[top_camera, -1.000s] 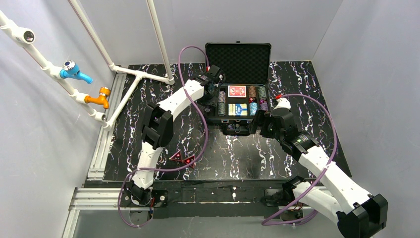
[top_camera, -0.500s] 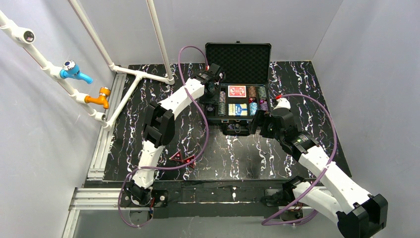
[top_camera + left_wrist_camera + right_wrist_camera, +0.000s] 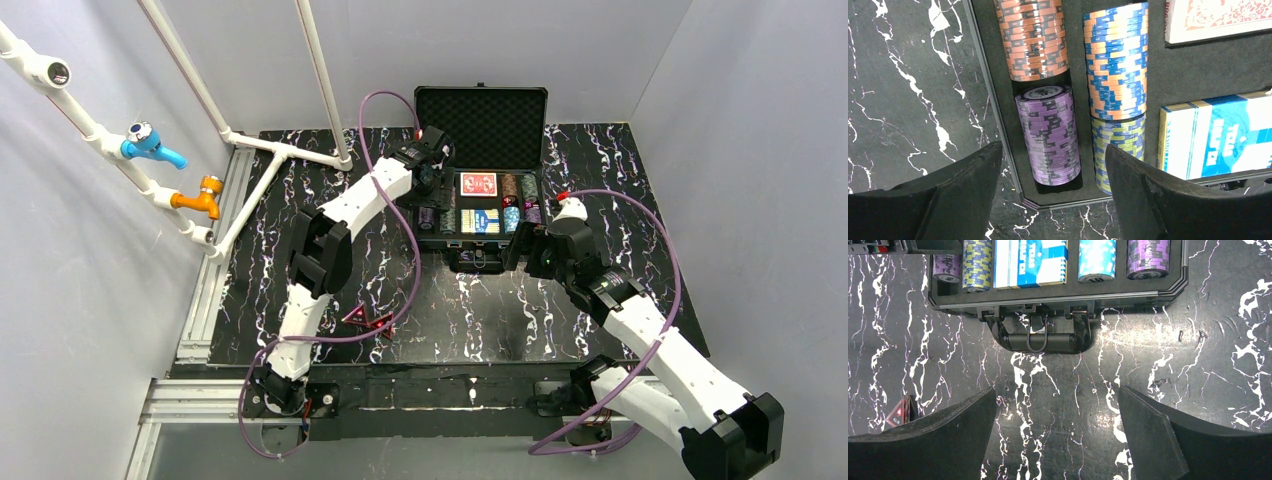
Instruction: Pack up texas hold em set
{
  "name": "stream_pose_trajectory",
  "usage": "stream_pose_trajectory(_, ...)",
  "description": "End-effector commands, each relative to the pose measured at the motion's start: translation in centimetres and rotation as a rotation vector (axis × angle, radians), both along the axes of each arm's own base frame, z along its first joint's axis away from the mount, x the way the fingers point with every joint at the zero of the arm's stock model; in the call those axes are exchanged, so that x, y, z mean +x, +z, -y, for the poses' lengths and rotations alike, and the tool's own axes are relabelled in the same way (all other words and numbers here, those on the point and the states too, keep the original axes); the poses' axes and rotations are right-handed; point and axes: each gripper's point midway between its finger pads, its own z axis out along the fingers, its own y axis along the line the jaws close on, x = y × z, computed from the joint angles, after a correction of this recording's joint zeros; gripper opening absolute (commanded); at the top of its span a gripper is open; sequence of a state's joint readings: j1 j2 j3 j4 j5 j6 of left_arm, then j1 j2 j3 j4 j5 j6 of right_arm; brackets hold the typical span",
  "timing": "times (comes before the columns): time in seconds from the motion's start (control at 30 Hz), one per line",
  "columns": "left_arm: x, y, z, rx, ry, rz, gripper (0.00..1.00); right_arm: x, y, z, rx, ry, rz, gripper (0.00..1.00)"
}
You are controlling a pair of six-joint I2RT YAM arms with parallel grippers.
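The black case (image 3: 482, 108) stands open at the back of the table, its foam lid upright. In its tray lie the red card deck (image 3: 479, 184), the blue card deck (image 3: 481, 221) and chip stacks. My left gripper (image 3: 432, 190) is open and empty over the tray's left end. Its wrist view shows purple chips (image 3: 1049, 132), orange chips (image 3: 1033, 37) and blue-orange chips (image 3: 1117, 60) in foam slots. My right gripper (image 3: 522, 250) is open and empty just in front of the case handle (image 3: 1039, 341). Two red triangles (image 3: 368, 319) lie near the front left.
White pipes (image 3: 270, 145) with a blue fitting (image 3: 148, 143) and an orange fitting (image 3: 200, 196) run along the left wall. The black marbled table (image 3: 480, 310) lies between the case and the arm bases. Grey walls enclose the sides.
My left gripper has shifted slightly over the tray's left end. The right arm has not moved.
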State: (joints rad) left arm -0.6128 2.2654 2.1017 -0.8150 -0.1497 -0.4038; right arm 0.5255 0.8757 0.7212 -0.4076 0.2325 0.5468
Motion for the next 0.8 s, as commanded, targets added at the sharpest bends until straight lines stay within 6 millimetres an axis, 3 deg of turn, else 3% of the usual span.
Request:
stream_pose_trajectory(0.0, -0.3, 4.6, -1.2, -0.019, 0.009, 0.081, 0.72, 0.4, 1.0, -0.1, 0.027, -0.007, 0.04, 0.98)
stream_pose_trajectory(0.1, -1.3, 5.7, -2.1, -0.019, 0.001, 0.105, 0.65, 0.4, 0.9, -0.2, 0.028, -0.006, 0.041, 0.98)
stream_pose_trajectory(0.3, -4.2, 5.6, -3.4, -0.046, -0.029, 0.109, 0.45, 0.6, 0.5, -0.8, 0.043, 0.007, 0.03, 0.98)
stream_pose_trajectory(0.63, -5.6, 3.3, -1.8, -0.151, -0.097, 0.084, 0.23, 0.4, 0.0, -1.1, 0.061, 0.013, 0.012, 0.98)
stream_pose_trajectory(0.77, -5.4, 2.8, -1.2, -0.169, -0.097, 0.074, 0.21, 0.4, 0.3, -0.9, 0.058, 0.007, 0.016, 0.98)
